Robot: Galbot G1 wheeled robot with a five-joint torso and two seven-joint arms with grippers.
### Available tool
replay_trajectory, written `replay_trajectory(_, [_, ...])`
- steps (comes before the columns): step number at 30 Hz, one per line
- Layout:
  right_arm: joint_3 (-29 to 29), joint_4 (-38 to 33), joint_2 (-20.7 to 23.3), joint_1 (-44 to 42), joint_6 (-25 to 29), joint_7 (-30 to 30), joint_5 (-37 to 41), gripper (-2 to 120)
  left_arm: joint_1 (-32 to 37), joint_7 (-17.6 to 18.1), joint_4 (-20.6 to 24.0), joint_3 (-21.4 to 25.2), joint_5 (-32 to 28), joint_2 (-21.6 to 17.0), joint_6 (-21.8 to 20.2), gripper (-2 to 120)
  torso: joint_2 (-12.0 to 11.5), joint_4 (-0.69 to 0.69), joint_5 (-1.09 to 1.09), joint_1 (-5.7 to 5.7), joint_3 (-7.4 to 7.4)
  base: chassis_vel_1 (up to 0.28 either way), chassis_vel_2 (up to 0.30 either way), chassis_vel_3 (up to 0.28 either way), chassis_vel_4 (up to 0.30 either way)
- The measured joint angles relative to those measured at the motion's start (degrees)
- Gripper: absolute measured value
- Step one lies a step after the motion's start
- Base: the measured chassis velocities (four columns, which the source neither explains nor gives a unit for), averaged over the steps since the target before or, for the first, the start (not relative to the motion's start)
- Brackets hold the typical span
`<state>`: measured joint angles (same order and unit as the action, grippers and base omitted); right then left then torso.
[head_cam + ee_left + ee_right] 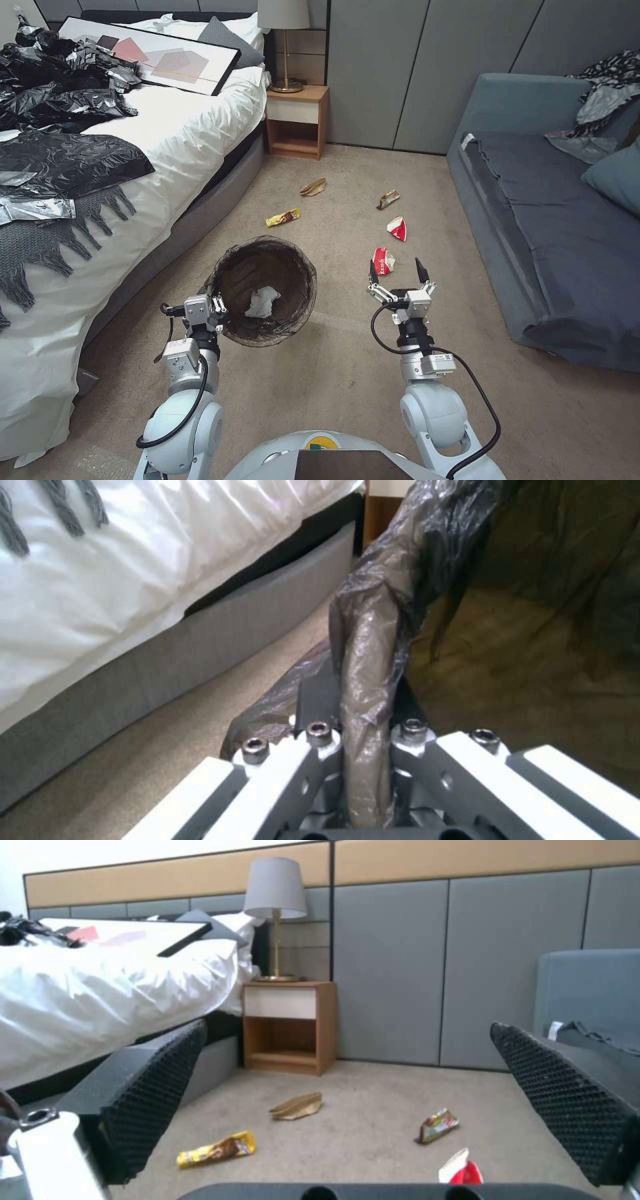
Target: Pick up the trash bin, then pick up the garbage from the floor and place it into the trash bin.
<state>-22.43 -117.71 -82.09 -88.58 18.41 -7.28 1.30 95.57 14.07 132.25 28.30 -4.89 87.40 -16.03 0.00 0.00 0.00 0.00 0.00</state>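
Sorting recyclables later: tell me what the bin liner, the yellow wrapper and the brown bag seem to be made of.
Bin liner: thin dark plastic film, glossy, wrinkled and semi-sheer where the left gripper pinches the rim. Yellow wrapper: probably printed plastic or foil film, shiny and creased. Brown bag: looks like matte kraft paper, folded flat with sharp creases.

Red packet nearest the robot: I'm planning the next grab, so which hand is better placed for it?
Probably the right hand: it hovers open and empty beside the red packet. The left hand is shut on the trash bin rim.
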Motion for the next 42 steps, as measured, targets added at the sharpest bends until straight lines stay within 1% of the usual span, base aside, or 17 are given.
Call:
replay_trajectory(13, [-0.51,0.4,-0.36,0.34,-0.16,-0.82,0.02,100,-0.03,-0.05,-0.04,0.02,0.09,-0.08,0.04,0,0.0,0.01,0.0,0.0,0.0,0.0,0.0,0.0,0.0])
replay_trajectory(19, [-0.72,0.4,-0.37,0.38,-0.17,-0.93,0.07,100,-0.02,-0.04,-0.04,0.05,0.09,-0.12,0.06,0,0.0,0.01,0.0,-0.01,-0.01,-0.063,0.081,0.076,-0.069])
replay_trajectory(28, [-1.01,0.46,-0.42,0.43,-0.12,-0.93,0.3,100,-0.1,-0.02,-0.05,0.06,0.13,-0.14,0.07,0,0.0,0.0,-0.01,0.0,0.01,-0.192,0.185,0.202,-0.197])
replay_trajectory(29, [-1.03,0.53,-0.44,0.43,-0.07,-0.92,0.32,100,-0.12,-0.02,-0.08,0.06,0.14,-0.14,0.07,0,0.0,0.0,0.01,0.0,0.0,-0.242,0.211,0.211,-0.232])
replay_trajectory(37, [-1.12,0.8,-0.48,0.43,0.12,-0.89,0.34,100,-0.17,0.02,-0.24,0.07,0.17,-0.12,0.11,0,0.0,0.01,0.0,0.0,0.01,-0.189,0.206,0.203,-0.203])
replay_trajectory(38, [-1.17,0.87,-0.48,0.4,0.16,-0.85,0.34,100,-0.19,0.03,-0.27,0.07,0.18,-0.12,0.12,0,0.0,-0.01,0.0,0.0,0.0,-0.172,0.19,0.165,-0.193])
replay_trajectory(42, [-1.22,0.98,-0.48,0.33,0.33,-0.74,0.34,100,-0.23,0.04,-0.3,0.1,0.18,-0.12,0.13,0,0.0,0.01,0.0,0.0,0.0,-0.161,0.2,0.165,-0.187])
